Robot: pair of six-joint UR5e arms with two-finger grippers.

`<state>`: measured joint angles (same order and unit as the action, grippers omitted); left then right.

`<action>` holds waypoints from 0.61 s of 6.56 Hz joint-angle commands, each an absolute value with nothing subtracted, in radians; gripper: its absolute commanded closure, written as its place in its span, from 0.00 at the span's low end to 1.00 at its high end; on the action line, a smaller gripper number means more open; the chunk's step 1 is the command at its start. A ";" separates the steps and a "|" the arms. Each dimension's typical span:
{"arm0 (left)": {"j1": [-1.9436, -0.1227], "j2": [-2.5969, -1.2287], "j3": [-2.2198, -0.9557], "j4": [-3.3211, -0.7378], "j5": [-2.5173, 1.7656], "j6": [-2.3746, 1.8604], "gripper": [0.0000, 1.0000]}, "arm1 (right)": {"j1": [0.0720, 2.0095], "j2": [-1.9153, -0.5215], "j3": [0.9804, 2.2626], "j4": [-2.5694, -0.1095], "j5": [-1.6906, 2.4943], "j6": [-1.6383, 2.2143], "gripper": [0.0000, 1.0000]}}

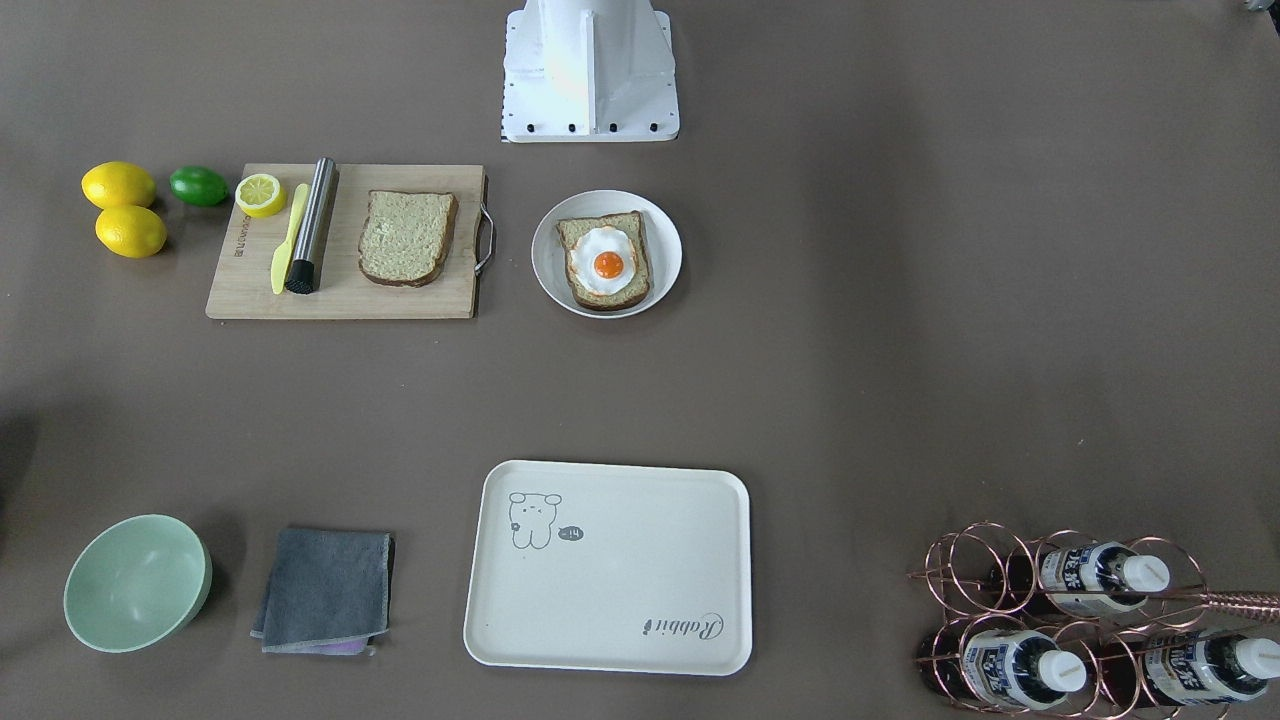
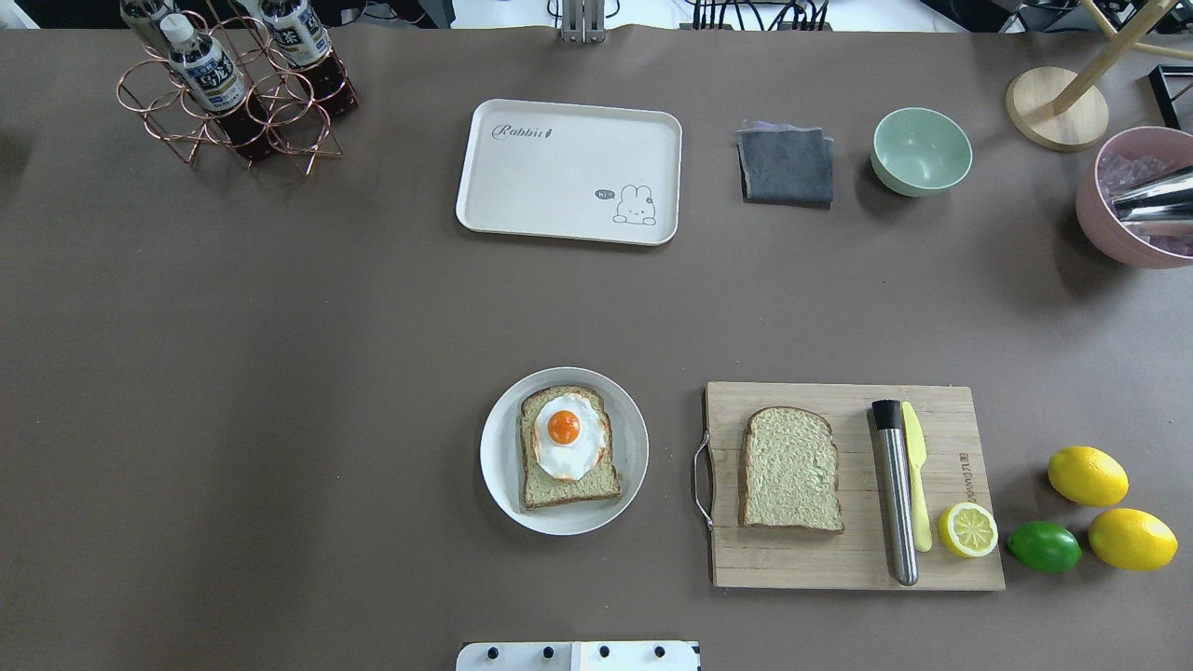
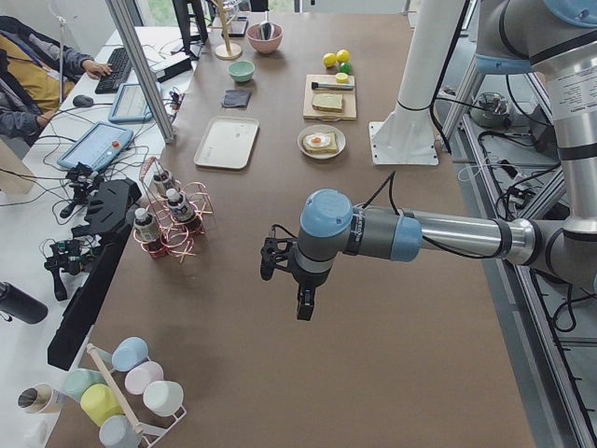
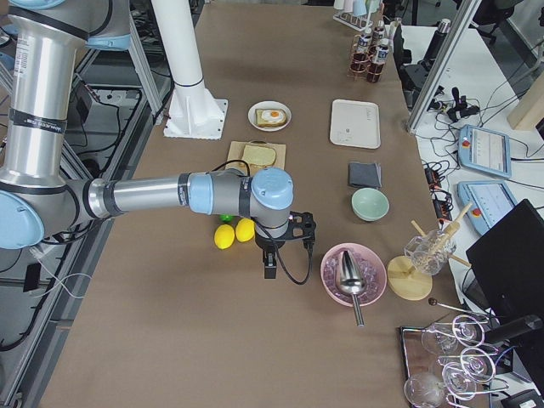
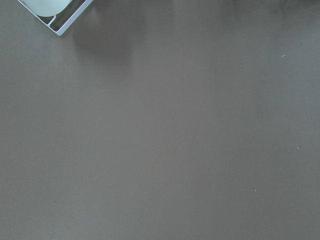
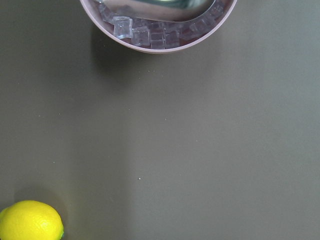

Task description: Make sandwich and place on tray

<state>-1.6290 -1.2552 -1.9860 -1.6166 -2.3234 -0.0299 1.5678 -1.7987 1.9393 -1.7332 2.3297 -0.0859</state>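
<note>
- One bread slice (image 2: 570, 492), topped with the fried egg (image 2: 567, 435), lies on the round plate (image 2: 494, 457) — the second slice (image 2: 790, 469) lies flat on the cutting board (image 2: 839, 559) beside it.
- The tray (image 2: 569, 172) sits well apart, across the table.
- The left gripper (image 3: 300, 303) and right gripper (image 4: 270, 268) hang over opposite table ends — their fingers are spread.

Plate (image 2: 499, 466) sitting centre, just before robot base (image 2: 578, 656); slice (image 2: 570, 489) lying on plate, egg (image 2: 570, 435) lying on slice; cutting board (image 2: 811, 559) lying right of plate, carrying 2nd slice (image 2: 790, 469), then rod (image 2: 896, 494), knife (image 2: 917, 485), half lemon (image 2: 967, 529) rightward; lime (image 2: 1044, 546) and 2 lemons (image 2: 1087, 475) lying right of board; tray (image 2: 569, 172) lying at far side, cloth (image 2: 786, 166) then bowl (image 2: 921, 151) sitting to its right; bottle rack (image 2: 233, 93) standing far left.
</note>
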 commanded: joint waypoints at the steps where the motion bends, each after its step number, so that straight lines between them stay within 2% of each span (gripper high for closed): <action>1: -1.625 -1.258 -1.985 -1.615 -2.324 -0.031 0.02 | 1.568 -1.822 1.948 -1.732 2.350 -0.086 0.00; 4: -1.621 -1.249 -1.982 -1.621 -2.324 -0.023 0.02 | 1.569 -1.832 1.954 -1.732 2.364 -0.087 0.00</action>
